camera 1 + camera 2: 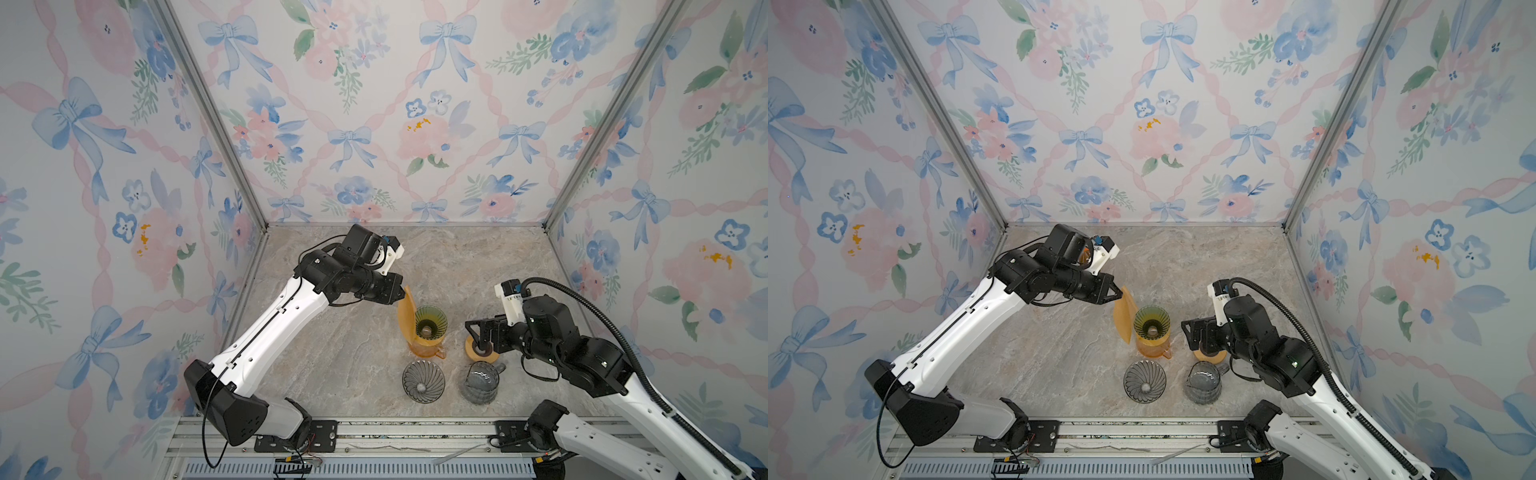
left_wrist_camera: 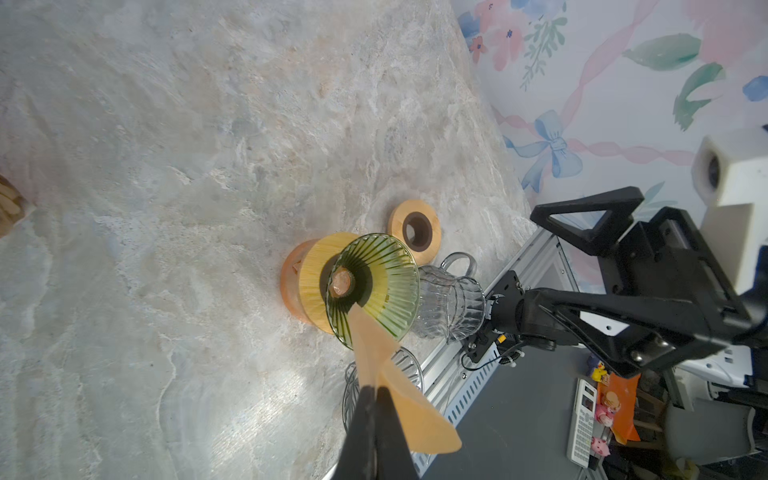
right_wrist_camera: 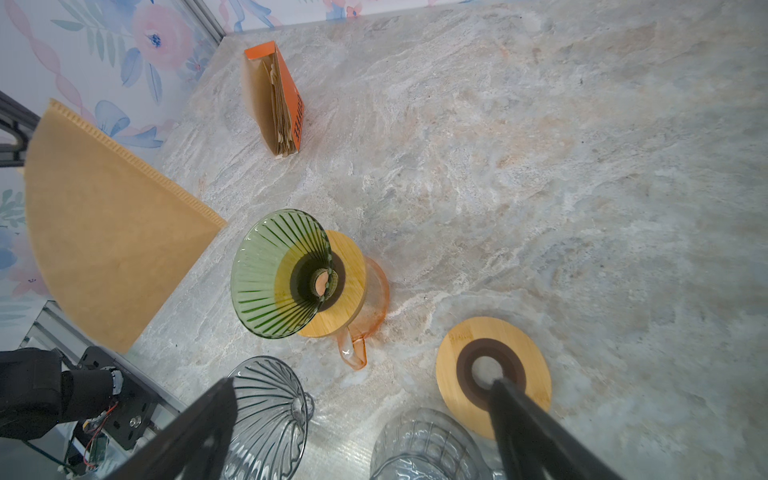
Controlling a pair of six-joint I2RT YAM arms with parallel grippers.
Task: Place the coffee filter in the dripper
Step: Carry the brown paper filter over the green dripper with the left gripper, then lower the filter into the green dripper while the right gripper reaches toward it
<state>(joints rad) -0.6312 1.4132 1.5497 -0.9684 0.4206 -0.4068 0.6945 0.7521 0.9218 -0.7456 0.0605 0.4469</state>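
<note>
The left fingers (image 2: pixel 359 432) are pressed together on the curved edge of the coffee filter (image 2: pixel 374 349), pinching it so that it hangs down with its pointed tip leading; that grip seems chosen to bring the tip first into the cone. The filter is in the air just beside the green dripper (image 2: pixel 374 286), not yet in it; the left wrist view shows its tip over the near rim, though whether paper touches glass I cannot tell. The dripper sits in a wooden collar (image 3: pixel 345 286) on the orange carafe (image 3: pixel 376 299), which lifts its mouth off the tabletop (image 1: pixel 332 340) and holds it upright for a drop from above.

The right fingers (image 3: pixel 195 432) are spread wide and hold nothing; they hang over the loose wooden ring (image 3: pixel 492 374), near the clear dripper (image 3: pixel 270 399) and the clear carafe (image 3: pixel 424 444), probably waiting out of the way or ready to help open the paper.

In both top views the filter (image 1: pixel 406 316) is seen edge-on, a thin orange-brown strip left of the green dripper (image 1: pixel 431 321); its shape is hard to read there. The right wrist view alone shows it broadside (image 3: pixel 112 232): a flat folded fan with a crimped seam, not opened into a cone, so it will likely need spreading to seat well. That view alone also plainly shows the orange filter box (image 3: pixel 276 99) standing farther back; in the top views the left arm largely covers that spot.
</note>
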